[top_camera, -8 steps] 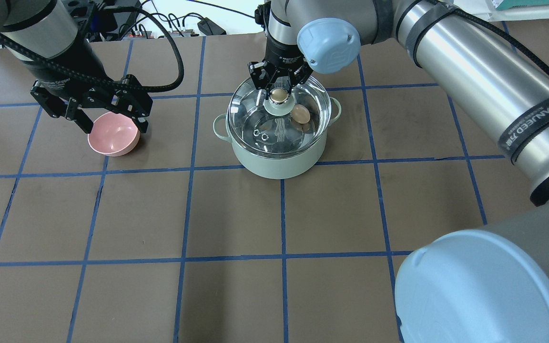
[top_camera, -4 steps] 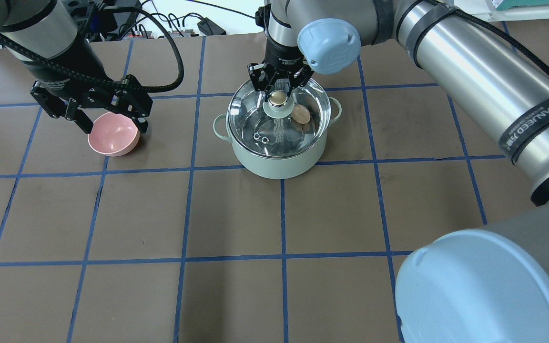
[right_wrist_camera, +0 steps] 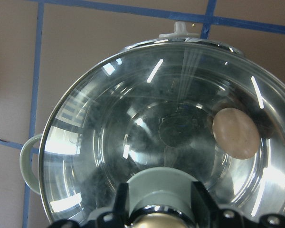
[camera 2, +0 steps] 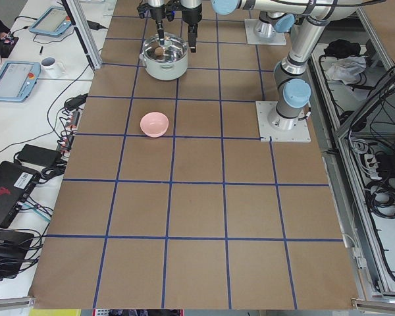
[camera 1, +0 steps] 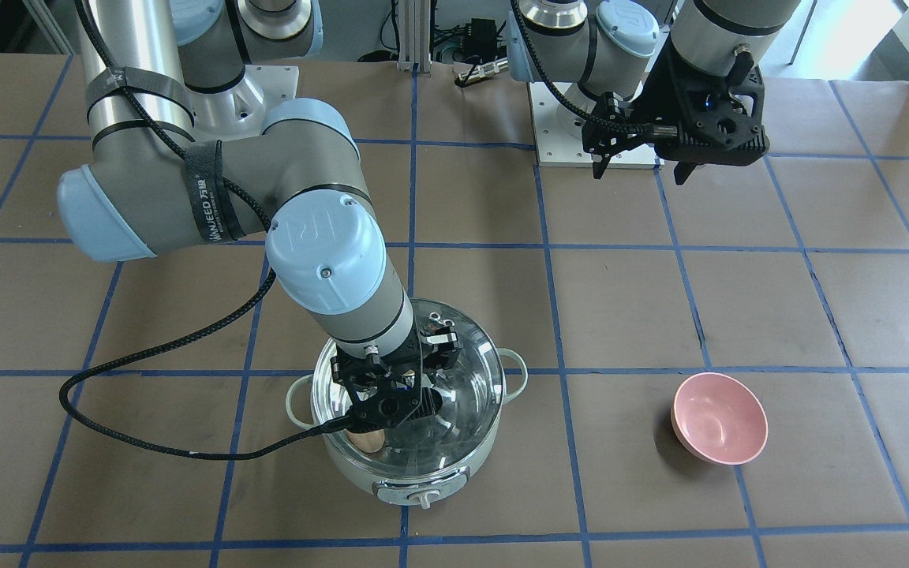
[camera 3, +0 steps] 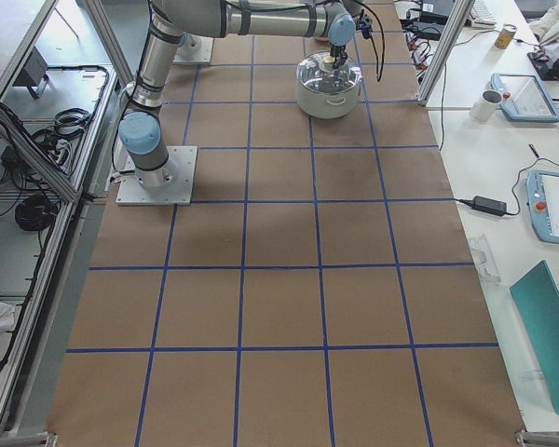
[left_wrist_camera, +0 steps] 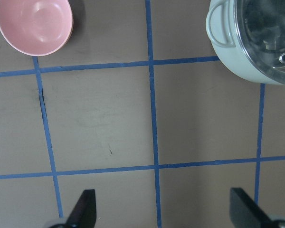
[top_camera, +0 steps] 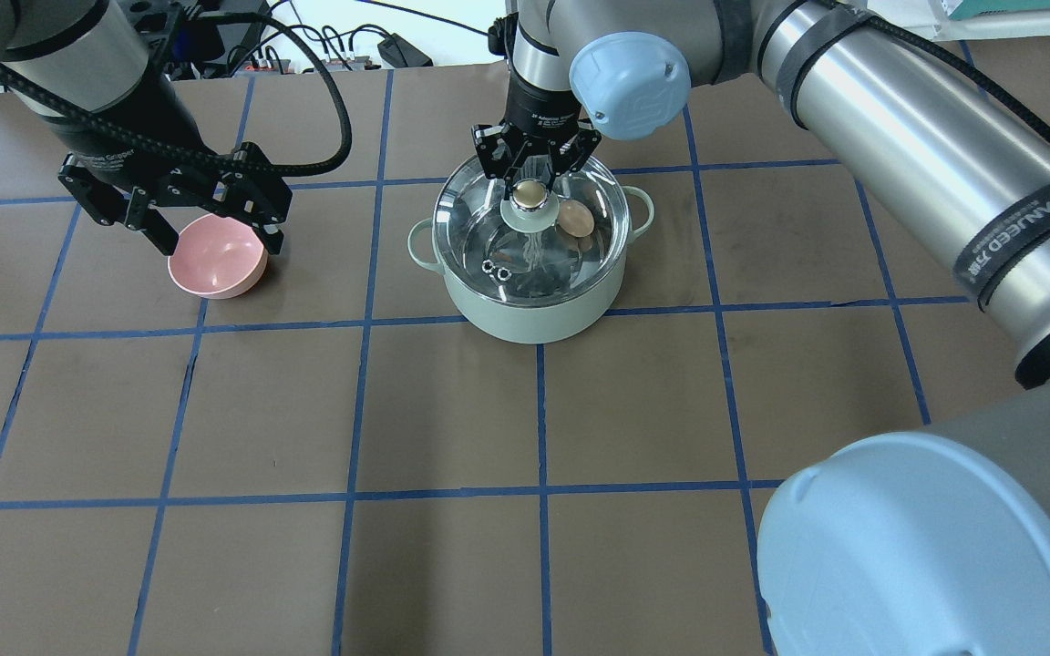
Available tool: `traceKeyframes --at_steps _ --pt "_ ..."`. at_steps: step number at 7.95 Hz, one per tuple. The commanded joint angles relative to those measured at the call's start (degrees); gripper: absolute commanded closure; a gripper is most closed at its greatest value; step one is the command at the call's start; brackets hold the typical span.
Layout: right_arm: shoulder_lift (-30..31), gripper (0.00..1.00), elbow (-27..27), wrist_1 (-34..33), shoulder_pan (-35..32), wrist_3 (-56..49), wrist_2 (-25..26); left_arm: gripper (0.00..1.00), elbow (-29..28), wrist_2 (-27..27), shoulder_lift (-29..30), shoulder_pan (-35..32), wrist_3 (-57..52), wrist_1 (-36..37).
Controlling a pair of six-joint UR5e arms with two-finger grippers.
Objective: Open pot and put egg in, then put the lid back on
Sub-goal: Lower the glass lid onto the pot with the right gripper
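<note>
Noted the lid [top_camera: 488, 239] seated on the rim of the pot [top_camera: 534, 319]. Found the right gripper [top_camera: 532, 178] at the same height as before, fingers tight against the knob [top_camera: 530, 192], apparently still clamped. Confirmed the egg [top_camera: 576, 219] inside, under the glass. Found the left gripper [top_camera: 217, 239] spread wide, held high and away from the pot. Judged only release and withdrawal outstanding.
</note>
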State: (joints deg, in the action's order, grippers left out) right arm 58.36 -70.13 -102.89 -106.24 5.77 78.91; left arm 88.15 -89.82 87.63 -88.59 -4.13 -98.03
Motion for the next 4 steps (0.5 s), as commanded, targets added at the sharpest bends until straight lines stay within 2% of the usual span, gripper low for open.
traceKeyframes --at_steps 1,4 --pt "0.61 0.01 -0.01 0.14 0.07 -0.14 0.1 0.0 0.0 0.0 0.0 0.0 0.0 0.03" --pt "3.6 0.0 -0.27 1.63 0.16 -0.32 0.28 0.0 0.0 0.0 0.0 0.0 0.0 0.03"
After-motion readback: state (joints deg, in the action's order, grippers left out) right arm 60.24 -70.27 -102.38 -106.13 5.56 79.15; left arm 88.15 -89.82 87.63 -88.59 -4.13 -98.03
